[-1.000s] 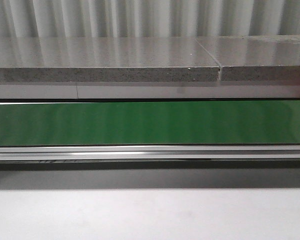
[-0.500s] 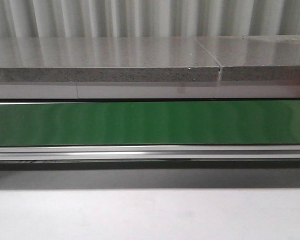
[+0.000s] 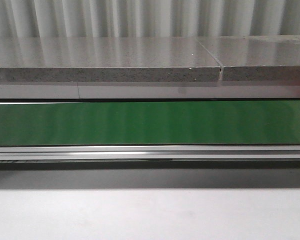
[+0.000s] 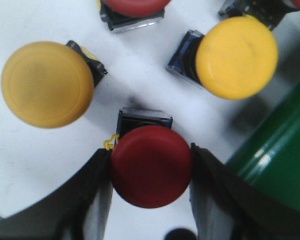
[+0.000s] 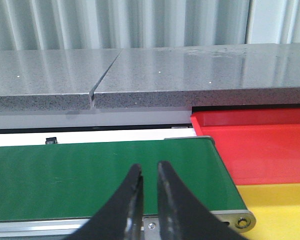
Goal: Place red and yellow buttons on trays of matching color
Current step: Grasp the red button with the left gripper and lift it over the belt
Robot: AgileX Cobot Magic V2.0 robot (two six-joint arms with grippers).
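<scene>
Green conveyor belt (image 3: 150,122) runs lengthwise left to right, grey stone ledge (image 3: 105,62) behind. Red tray (image 5: 260,137) and yellow tray (image 5: 277,205) sit at the belt's end. Left gripper (image 4: 151,167) pinches red button (image 4: 151,165), cap facing camera; yellow buttons (image 4: 47,84) nearby on white surface. Right gripper (image 5: 149,186) nearly pressed together, empty, over belt.
</scene>
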